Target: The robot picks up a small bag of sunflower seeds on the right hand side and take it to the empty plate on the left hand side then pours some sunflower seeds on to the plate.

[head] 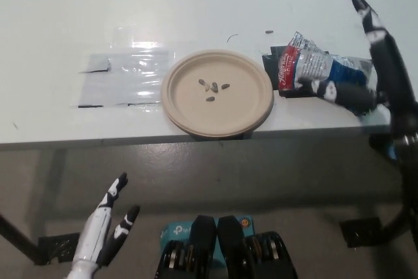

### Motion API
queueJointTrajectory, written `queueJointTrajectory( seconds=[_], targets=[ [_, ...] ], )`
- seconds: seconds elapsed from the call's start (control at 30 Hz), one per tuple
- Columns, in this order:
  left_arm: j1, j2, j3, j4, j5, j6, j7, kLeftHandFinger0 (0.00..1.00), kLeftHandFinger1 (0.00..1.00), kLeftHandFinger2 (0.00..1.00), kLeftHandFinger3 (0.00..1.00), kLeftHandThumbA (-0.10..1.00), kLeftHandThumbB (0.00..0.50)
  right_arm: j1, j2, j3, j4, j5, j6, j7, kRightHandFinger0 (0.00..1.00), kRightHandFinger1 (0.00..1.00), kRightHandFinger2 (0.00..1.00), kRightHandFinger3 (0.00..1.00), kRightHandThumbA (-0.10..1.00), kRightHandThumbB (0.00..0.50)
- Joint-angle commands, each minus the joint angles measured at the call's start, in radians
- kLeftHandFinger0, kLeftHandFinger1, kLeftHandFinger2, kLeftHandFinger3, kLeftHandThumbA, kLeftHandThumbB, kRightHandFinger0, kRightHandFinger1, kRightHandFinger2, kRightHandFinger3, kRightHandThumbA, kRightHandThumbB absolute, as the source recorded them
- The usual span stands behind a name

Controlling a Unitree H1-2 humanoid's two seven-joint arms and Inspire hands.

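Seed bag: I see one small crinkled bag, red at its left end, silver in the middle, blue toward the right, lying flat on the white table just to the right of the plate, on a dark patch.
Writing: the bag carries print on the red part, but I cannot read it; a teal box at the bottom shows white letters I read as "tp-link".
Plate: one tan paper plate near the table's front edge, overhanging it slightly.
Seeds: I count five on the plate, clustered left of its middle; one more dark speck lies on the table behind the bag.
Right hand: black, spread wide above the bag's right end, holding nothing; one fingertip is near the bag's lower edge.
Left hand: white, low at lower left below the table, fingers apart, empty.
Clear sheet: one glossy plastic sheet left of the plate.
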Motion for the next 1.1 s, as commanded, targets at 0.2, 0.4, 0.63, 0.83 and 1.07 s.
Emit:
queueJointTrajectory(
  seconds=[0.2, 0.4, 0.63, 0.83, 1.07],
  targets=[
    [-0.147, -0.031, 0.007, 0.051, -0.133, -0.091, -0.015, 1.00, 1.00, 1.00, 1.00, 1.00, 0.480, 0.362, 0.093, 0.028, -0.258, -0.106, -0.118, -0.089, 1.00, 1.00, 1.00, 1.00, 1.00, 0.419],
    [-0.133, -0.036, 0.004, 0.043, -0.134, -0.094, -0.010, 1.00, 1.00, 1.00, 1.00, 1.00, 0.478, 0.340, 0.080, 0.116, -0.020, -0.172, -0.118, -0.204, 1.00, 1.00, 1.00, 1.00, 1.00, 0.408],
    [-0.121, -0.030, 0.005, 0.028, -0.135, -0.082, -0.016, 1.00, 1.00, 1.00, 1.00, 1.00, 0.496, 0.302, 0.049, 0.165, 0.108, -0.117, -0.118, -0.258, 1.00, 1.00, 1.00, 1.00, 1.00, 0.388],
    [-0.095, -0.030, -0.001, 0.018, -0.144, -0.081, -0.024, 1.00, 1.00, 1.00, 1.00, 1.00, 0.487, 0.326, 0.044, 0.184, 0.138, -0.120, -0.118, -0.277, 1.00, 1.00, 1.00, 1.00, 1.00, 0.370],
    [-0.036, -0.031, -0.006, 0.003, -0.134, -0.083, -0.015, 1.00, 1.00, 1.00, 1.00, 1.00, 0.474, 0.374, 0.045, 0.208, 0.135, -0.104, -0.118, -0.272, 1.00, 1.00, 1.00, 1.00, 1.00, 0.376]
  ],
)
